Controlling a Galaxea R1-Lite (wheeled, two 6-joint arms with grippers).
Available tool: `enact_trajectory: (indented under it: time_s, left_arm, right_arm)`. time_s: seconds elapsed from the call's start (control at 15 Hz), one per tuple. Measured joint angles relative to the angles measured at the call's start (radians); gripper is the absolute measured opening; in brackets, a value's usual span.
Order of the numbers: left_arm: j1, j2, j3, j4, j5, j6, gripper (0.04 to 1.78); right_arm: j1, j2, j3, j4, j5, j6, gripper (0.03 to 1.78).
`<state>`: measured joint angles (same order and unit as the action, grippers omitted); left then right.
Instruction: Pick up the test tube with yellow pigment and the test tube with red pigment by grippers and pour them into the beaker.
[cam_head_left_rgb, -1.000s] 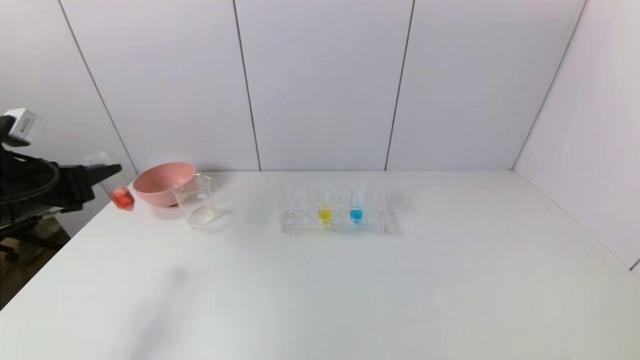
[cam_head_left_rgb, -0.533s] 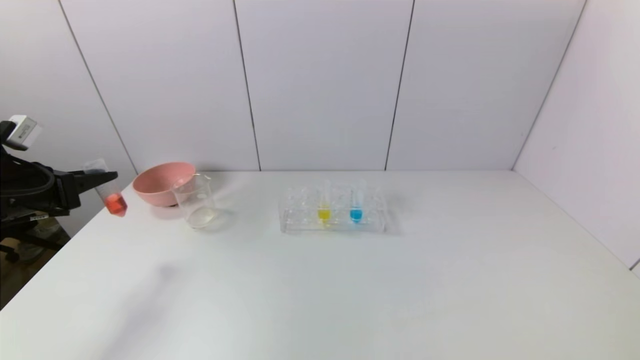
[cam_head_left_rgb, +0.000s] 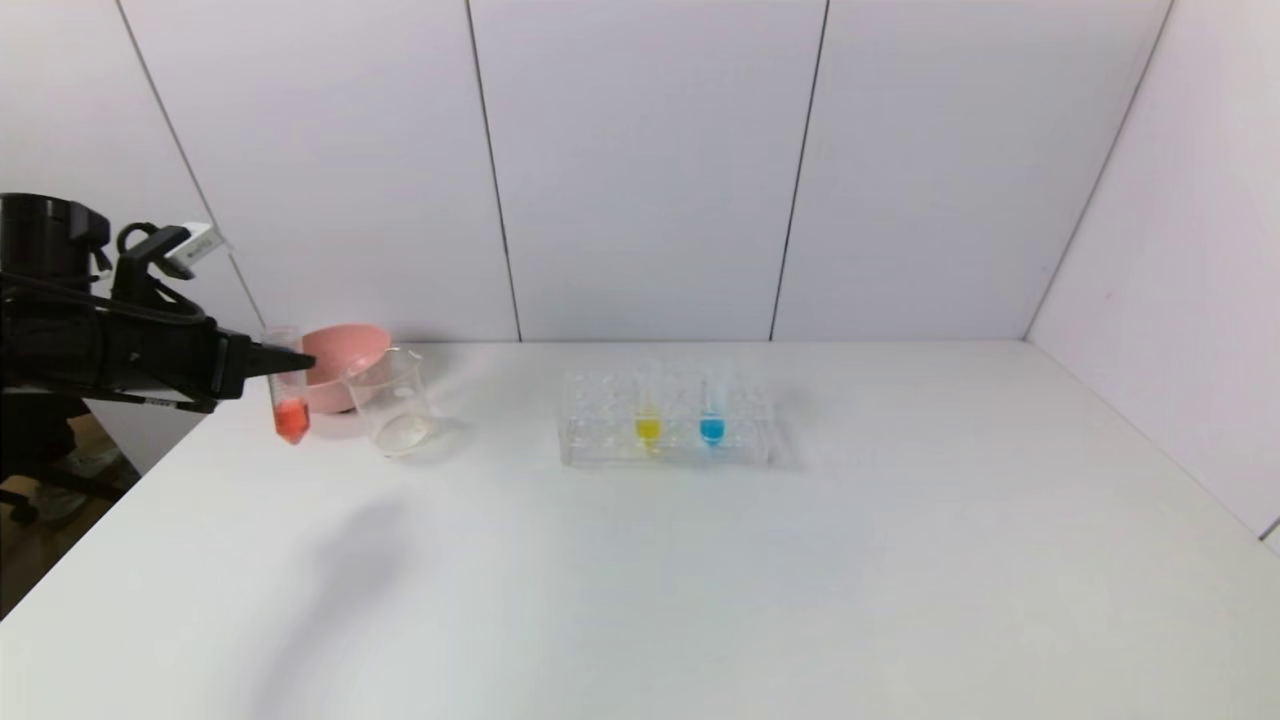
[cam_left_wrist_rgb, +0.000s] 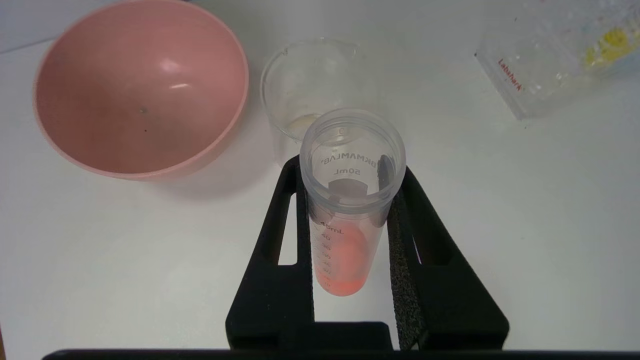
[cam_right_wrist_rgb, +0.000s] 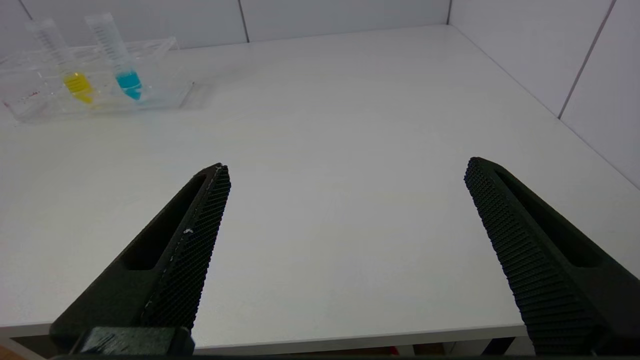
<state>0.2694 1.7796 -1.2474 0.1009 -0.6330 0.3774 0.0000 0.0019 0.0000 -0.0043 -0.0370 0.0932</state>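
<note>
Head view: near the table's (cam_head_left_rgb: 640, 580) far-left corner, the left gripper (cam_head_left_rgb: 285, 362) holds the test tube with red pigment (cam_head_left_rgb: 289, 400) upright, the beaker (cam_head_left_rgb: 392, 402) just beside it toward the rack (cam_head_left_rgb: 668, 432).

Left wrist view: both fingers (cam_left_wrist_rgb: 280, 235) clamp this tube.

Right wrist view: the right gripper (cam_right_wrist_rgb: 345, 175) is wide open and holds nothing, far from the test tube with yellow pigment (cam_right_wrist_rgb: 75, 80).

Glossy pink bowl (cam_left_wrist_rgb: 140, 90), clear glass beaker (cam_left_wrist_rgb: 312, 90), matt white table (cam_head_left_rgb: 700, 580).

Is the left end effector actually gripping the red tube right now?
Touching. In the left wrist view the left end effector has a finger pressed against each side of the test tube with red pigment, which hangs upright.
</note>
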Motion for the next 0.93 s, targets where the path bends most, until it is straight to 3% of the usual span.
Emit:
enact_trajectory:
  time_s: [0.33,0.6,0.93]
  left_arm:
    - [-0.04,0.06,-0.074,0.094,0.056,0.175,0.44]
    - [-0.043,0.073,-0.221,0.262,0.106,0.227,0.44]
    - [-0.055,0.121,-0.391,0.394,0.233,0.286,0.44]
  right_arm:
    - [0.0,0.0,0.0,0.0,0.0,0.0,1.71]
    - [0.0,0.0,0.0,0.0,0.0,0.0,1.71]
    - [0.0,0.0,0.0,0.0,0.0,0.0,1.71]
